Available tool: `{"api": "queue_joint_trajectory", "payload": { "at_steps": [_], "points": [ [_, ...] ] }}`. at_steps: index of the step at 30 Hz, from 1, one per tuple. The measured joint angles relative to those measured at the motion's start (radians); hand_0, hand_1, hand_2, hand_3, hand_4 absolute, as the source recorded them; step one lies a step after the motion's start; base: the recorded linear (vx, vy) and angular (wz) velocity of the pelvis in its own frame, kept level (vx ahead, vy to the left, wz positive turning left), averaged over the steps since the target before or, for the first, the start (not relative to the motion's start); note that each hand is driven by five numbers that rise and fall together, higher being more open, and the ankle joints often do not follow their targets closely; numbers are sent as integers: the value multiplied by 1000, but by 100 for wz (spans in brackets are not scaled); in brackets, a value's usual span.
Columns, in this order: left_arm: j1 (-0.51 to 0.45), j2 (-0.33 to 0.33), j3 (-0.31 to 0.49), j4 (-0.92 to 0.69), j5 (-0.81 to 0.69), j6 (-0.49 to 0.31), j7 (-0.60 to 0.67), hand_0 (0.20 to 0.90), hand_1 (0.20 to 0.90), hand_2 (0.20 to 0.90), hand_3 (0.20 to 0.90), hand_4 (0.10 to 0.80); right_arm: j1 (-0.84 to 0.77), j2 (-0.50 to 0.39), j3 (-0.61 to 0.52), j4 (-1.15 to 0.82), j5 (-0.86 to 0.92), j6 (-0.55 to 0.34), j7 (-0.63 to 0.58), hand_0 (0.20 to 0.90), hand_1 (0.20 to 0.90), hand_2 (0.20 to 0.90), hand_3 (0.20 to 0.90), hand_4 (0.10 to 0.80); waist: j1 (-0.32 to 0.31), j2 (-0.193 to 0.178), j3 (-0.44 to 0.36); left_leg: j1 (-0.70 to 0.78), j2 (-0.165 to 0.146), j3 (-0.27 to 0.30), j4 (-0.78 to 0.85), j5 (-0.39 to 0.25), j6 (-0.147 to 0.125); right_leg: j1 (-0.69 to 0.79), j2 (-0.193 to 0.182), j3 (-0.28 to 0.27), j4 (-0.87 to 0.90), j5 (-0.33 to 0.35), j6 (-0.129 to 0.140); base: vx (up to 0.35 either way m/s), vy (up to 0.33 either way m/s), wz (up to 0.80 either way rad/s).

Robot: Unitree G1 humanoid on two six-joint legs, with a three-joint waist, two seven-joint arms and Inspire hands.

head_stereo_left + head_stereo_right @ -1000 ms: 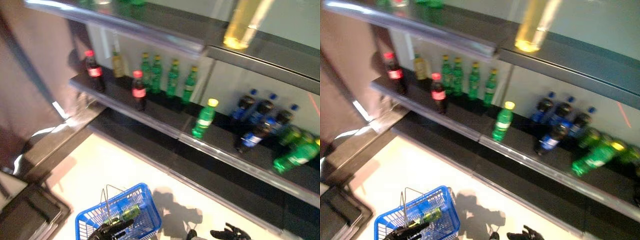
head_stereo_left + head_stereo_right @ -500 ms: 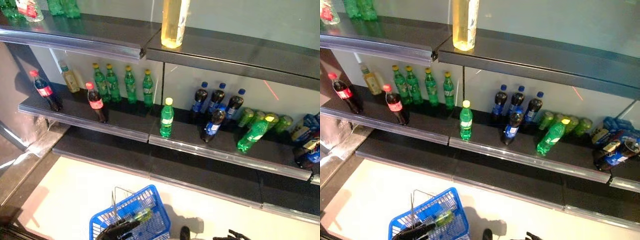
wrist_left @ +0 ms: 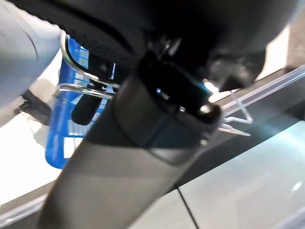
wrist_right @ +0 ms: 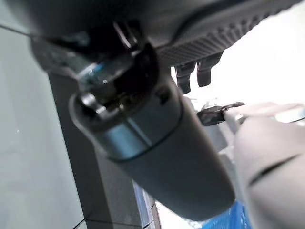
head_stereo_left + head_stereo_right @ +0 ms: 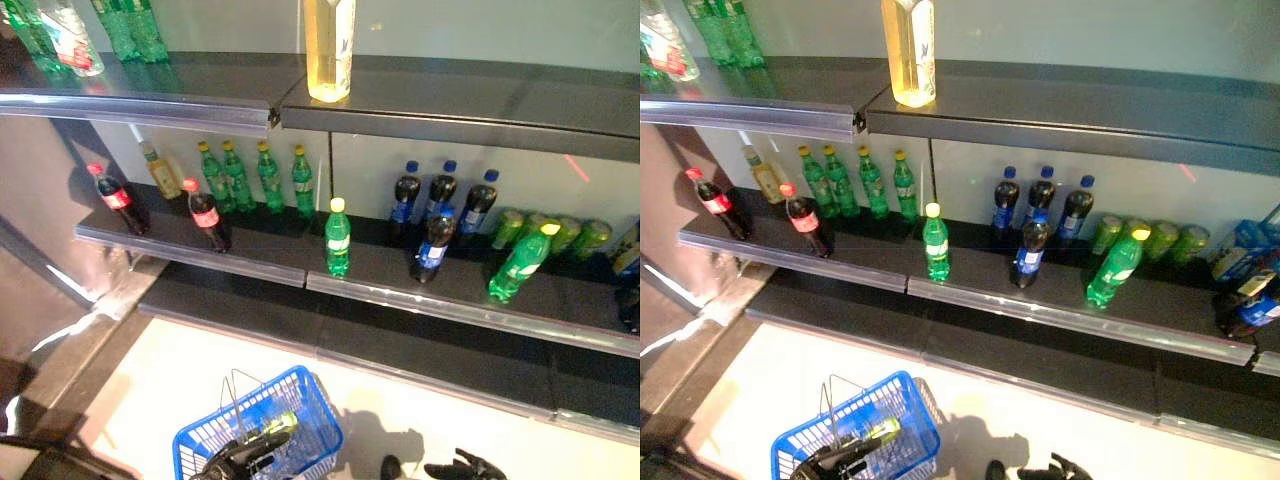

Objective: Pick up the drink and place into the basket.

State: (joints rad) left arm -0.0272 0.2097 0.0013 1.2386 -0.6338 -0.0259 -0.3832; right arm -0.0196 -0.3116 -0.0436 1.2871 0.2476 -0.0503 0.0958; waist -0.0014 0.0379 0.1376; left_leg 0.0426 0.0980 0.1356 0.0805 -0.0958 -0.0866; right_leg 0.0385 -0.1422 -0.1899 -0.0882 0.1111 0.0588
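A blue wire basket (image 5: 300,420) hangs low in front of me, and a green bottle with a yellow cap (image 5: 272,428) lies inside it. My left hand (image 5: 238,462) is at the basket's near side, fingers curled round a wire handle (image 3: 86,88). Over the pale floor at the lower right, my right hand (image 5: 465,468) is open and holds nothing. On the middle shelf (image 5: 400,290) stand the drinks: a green bottle (image 5: 338,238) alone at the front, cola bottles (image 5: 208,215), dark blue-capped bottles (image 5: 436,245) and a leaning green bottle (image 5: 520,265).
A row of green bottles (image 5: 255,175) stands at the back of the middle shelf. The top shelf (image 5: 430,100) carries a tall yellow bottle (image 5: 328,45) and more green bottles (image 5: 130,25). A dark low ledge (image 5: 240,310) runs under the shelves.
The whole picture has shifted and levelled, so the camera moved. The basket stays in my left hand with the bottle in it, and my right hand remains low and open.
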Motion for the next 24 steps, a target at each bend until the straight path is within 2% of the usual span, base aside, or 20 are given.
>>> {"api": "queue_joint_trajectory", "payload": {
  "at_steps": [1, 2, 3, 4, 5, 6, 9, 10, 11, 13, 15, 16, 18, 19, 20, 21, 22, 24],
  "points": [
    [-1, -5, 1, 4, -2, -4, -1, 300, 300, 300, 200, 100, -14, -19, 0, -1, 0, -1, -3, 900, 900, 900, 900, 800, 7, 17, 10, -31, 5, 11, -19, 12, -3, -41, -6, 18, 30, -8, 12, 251, 240, -15],
    [2, -3, 5, 15, -2, -4, 1, 300, 300, 300, 200, 100, -27, -23, 1, 1, 0, -7, -2, 900, 900, 900, 900, 800, 19, 39, 8, -39, 9, 25, -31, 17, 7, -43, 11, 38, 38, -19, 26, 272, 261, -25],
    [2, -4, 7, 21, -2, -4, 1, 300, 300, 300, 200, 100, -37, -26, -3, 2, 0, -9, -2, 900, 900, 900, 900, 800, 24, 53, 14, -42, 22, 33, -32, 35, 17, -49, 26, 37, 72, -40, 22, 227, 219, -32],
    [12, 0, 11, 23, -7, -6, 1, 300, 300, 300, 200, 100, -45, -24, -15, 19, -1, -7, -1, 900, 900, 900, 900, 800, 32, 67, 21, -36, 46, 45, -34, 66, 13, -78, 49, 37, 233, -100, -12, 326, 342, -38],
    [36, 26, 13, 13, -19, -20, -7, 300, 300, 300, 200, 100, -37, -11, -15, 42, -5, 0, 3, 900, 900, 900, 900, 800, 42, 20, 18, 6, 12, 46, -67, 72, 13, -87, 33, 43, 337, -225, -15, 393, 404, -41],
    [38, 28, 22, 25, -23, -23, -4, 300, 300, 300, 200, 100, -26, -15, -23, 43, -8, -2, 2, 900, 900, 900, 900, 800, 41, 12, 23, 6, 6, 38, -64, 91, 17, -60, 29, 53, 312, -250, -10, 490, 466, -21],
    [25, 32, 36, 47, -29, -24, -1, 300, 300, 300, 200, 100, -1, -25, -38, 43, -13, -4, -7, 900, 900, 900, 900, 800, 28, -9, 23, 7, 2, 4, -81, 96, 21, -2, 23, 62, 228, -215, -2, 250, 198, 10],
    [12, 33, 44, 47, -29, -24, -2, 300, 300, 300, 200, 100, 11, -28, -40, 41, -16, -4, -8, 900, 900, 900, 900, 800, 28, -21, 24, 2, -5, -14, -93, 97, 21, 15, 7, 65, 209, -210, 13, 205, 265, -10],
    [3, 38, 47, 46, -28, -24, -2, 300, 300, 300, 200, 100, 29, -27, -41, 40, -23, -5, -10, 900, 900, 900, 900, 800, 29, -35, 8, 0, -16, -1, -91, 134, 23, 14, -14, 82, 208, -216, 36, 212, 291, -17],
    [-3, 52, 44, 59, -26, -22, -11, 300, 300, 300, 200, 100, 42, -6, -39, 38, -27, -12, -10, 900, 900, 900, 900, 800, 26, -66, -3, 15, -51, 10, -113, 118, 63, -14, -54, 78, 280, -209, 62, 195, 292, -17],
    [-14, 54, 38, 83, -24, -16, -11, 300, 300, 300, 200, 100, 46, 11, -39, 37, -27, -15, -10, 900, 900, 900, 900, 800, 13, -72, -4, 46, -64, 11, -139, 132, 76, -31, -67, 82, 332, -201, 44, 130, 179, 1],
    [-13, 59, 18, 84, -18, -15, -15, 300, 300, 300, 200, 100, 59, 25, -39, 38, -28, -15, -10, 900, 900, 900, 900, 800, 15, -82, -8, 61, -82, 20, -148, 122, 90, -46, -82, 87, 366, -191, 39, 149, 178, -7],
    [-14, 65, 10, 84, -17, -7, -16, 300, 300, 300, 200, 100, 57, 35, -38, 38, -32, -15, -8, 900, 900, 900, 900, 800, 21, -84, -3, 77, -94, 35, -153, 112, 107, -77, -97, 85, 427, -170, 44, 172, 136, -21],
    [-12, 70, 9, 84, -17, -3, -16, 300, 300, 300, 200, 100, 49, 35, -43, 34, -31, -17, -2, 900, 900, 900, 900, 800, 23, -70, 8, 93, -92, 45, -157, 102, 123, -114, -105, 82, 494, -151, 46, 168, 52, -17],
    [-10, 73, 8, 84, -17, -2, -16, 300, 300, 300, 200, 100, 48, 33, -45, 30, -32, -18, -1, 900, 900, 900, 900, 800, 22, -65, 11, 99, -93, 43, -163, 101, 127, -121, -104, 83, 501, -153, 44, 213, 1, -3],
    [-9, 87, 5, 84, -17, -1, -16, 300, 300, 300, 200, 100, 49, 33, -43, 32, -31, -17, -1, 900, 900, 900, 900, 800, 15, -66, 6, 100, -94, 29, -166, 97, 133, -117, -91, 89, 424, -162, 60, 148, -66, 21],
    [-13, 97, -1, 83, -17, -1, -16, 300, 300, 300, 200, 100, 48, 35, -37, 33, -31, -15, 1, 900, 900, 900, 900, 800, 11, -72, 4, 98, -95, 13, -166, 95, 135, -111, -83, 90, 354, -157, 64, 202, -88, 44],
    [-22, 103, -8, 83, -17, -1, -15, 300, 300, 300, 200, 100, 42, 38, -35, 37, -30, -14, 4, 900, 900, 900, 900, 800, -6, -78, 7, 92, -96, -19, -166, 94, 140, -103, -58, 99, 177, -118, 90, 160, -59, 49]
  ]
}}
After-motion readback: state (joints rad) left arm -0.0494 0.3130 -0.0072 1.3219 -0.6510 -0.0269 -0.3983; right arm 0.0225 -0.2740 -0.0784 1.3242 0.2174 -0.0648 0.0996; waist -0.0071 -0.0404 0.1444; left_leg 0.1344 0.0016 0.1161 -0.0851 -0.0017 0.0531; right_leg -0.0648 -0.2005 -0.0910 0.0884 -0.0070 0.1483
